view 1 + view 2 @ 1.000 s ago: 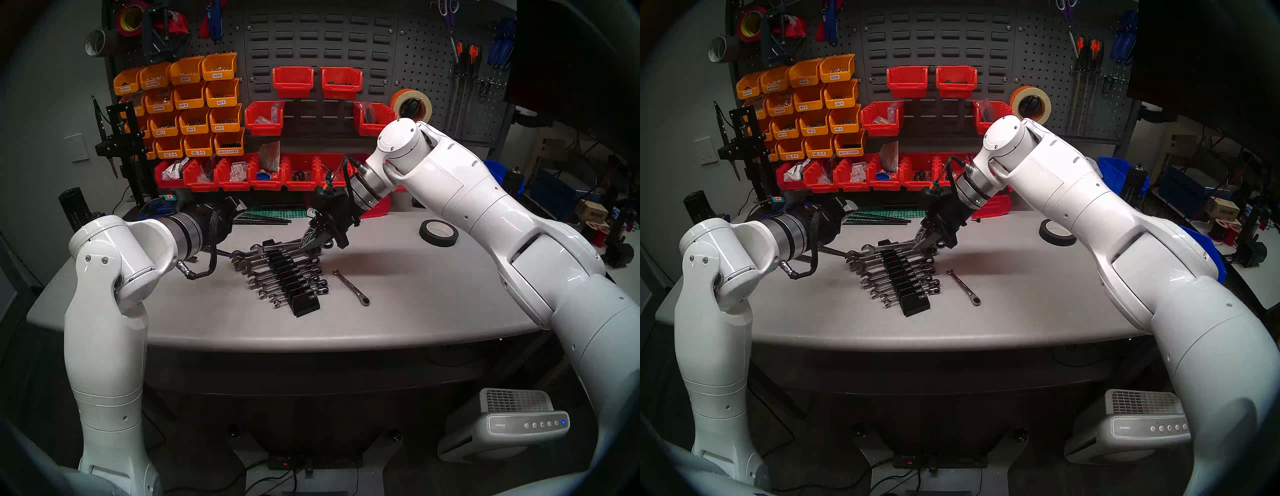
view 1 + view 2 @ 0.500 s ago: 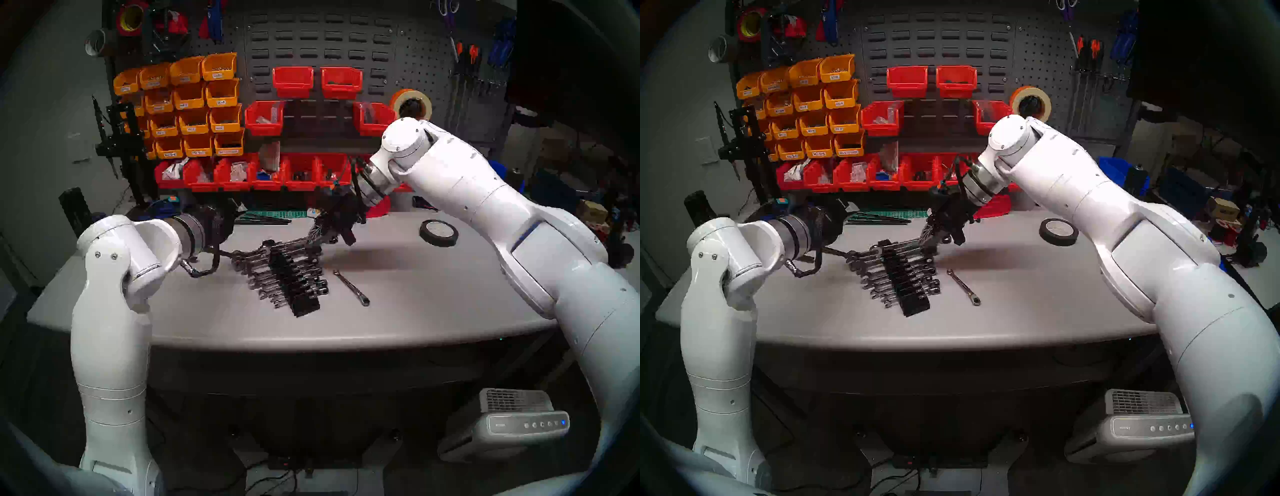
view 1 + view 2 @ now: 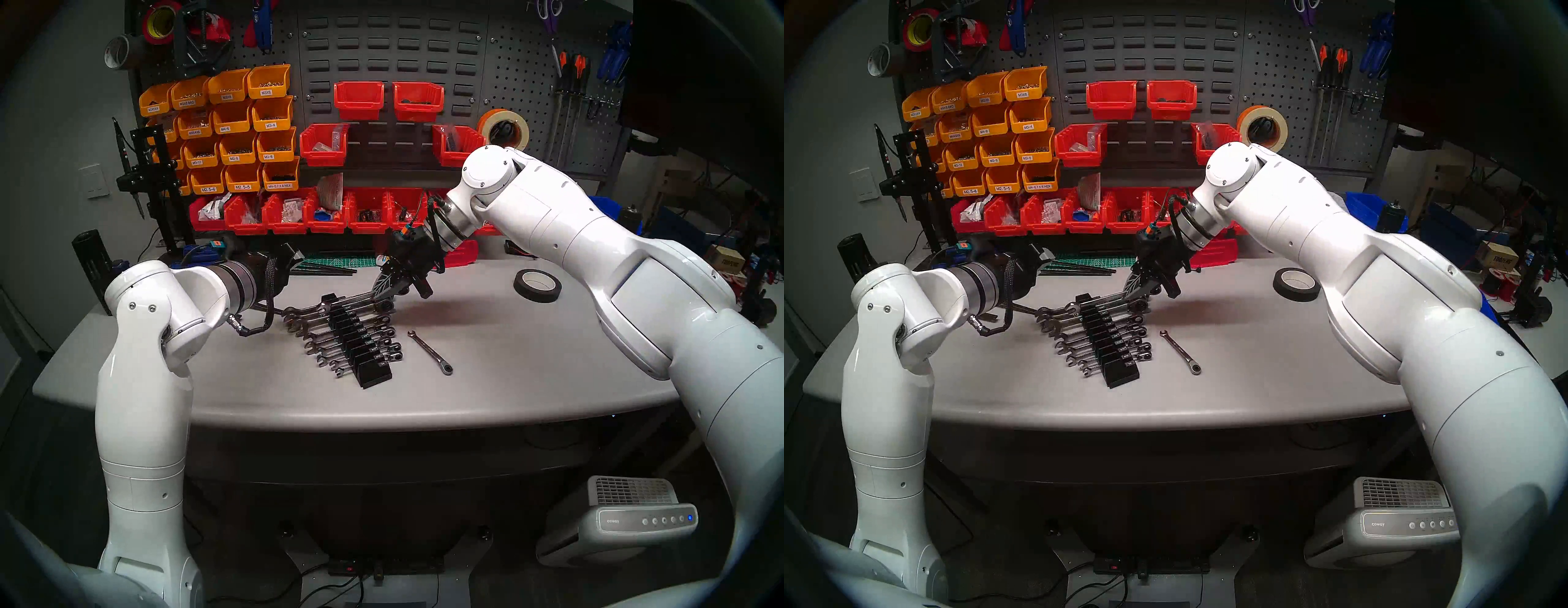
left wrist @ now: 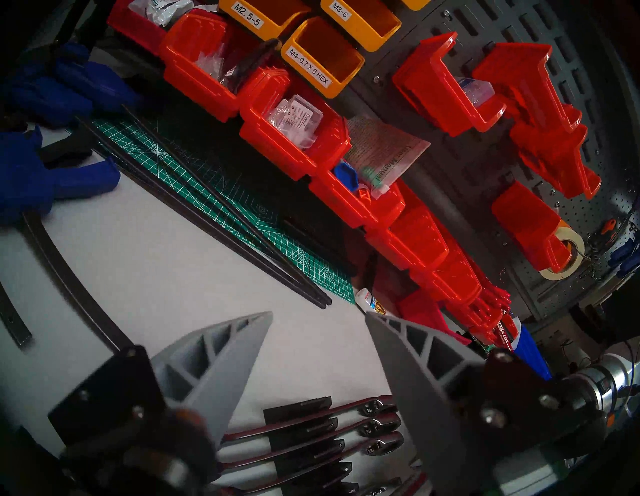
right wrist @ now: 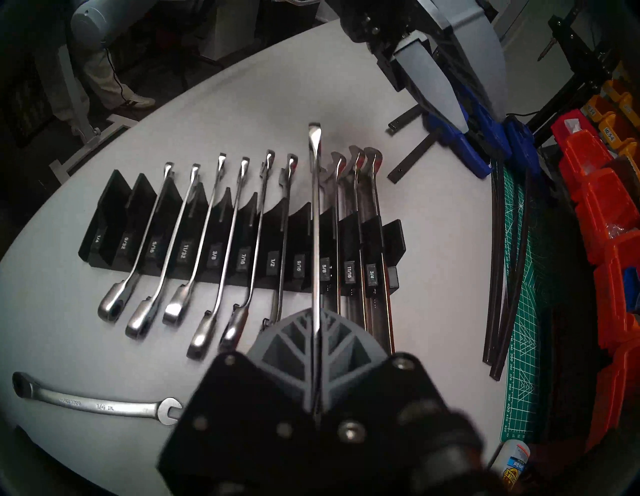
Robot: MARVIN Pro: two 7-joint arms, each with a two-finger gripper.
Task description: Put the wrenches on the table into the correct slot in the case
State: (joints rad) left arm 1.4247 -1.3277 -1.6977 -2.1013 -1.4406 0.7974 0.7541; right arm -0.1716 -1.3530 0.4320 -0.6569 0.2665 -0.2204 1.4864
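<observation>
A long chrome wrench is clamped in my shut right gripper, its open jaw pointing away over the black stepped case near the 9/16 and 5/8 labels. From the head, this wrench slants over the case's far end below the right gripper. A short wrench marked 1/4 lies loose on the grey table to the right of the case. My left gripper stands open and empty above the table, left of the case's far end.
Several wrenches fill the case; its smallest slot and the 9/16 slot are bare. A black tape roll lies at the right rear. Thin black rods and a green cutting mat sit behind the case, below red bins. Blue clamps lie at the rear left.
My left arm has shifted to the right, nearer the case. The right gripper has turned slightly, and the held wrench has drawn a little to the right over the case's far end.
</observation>
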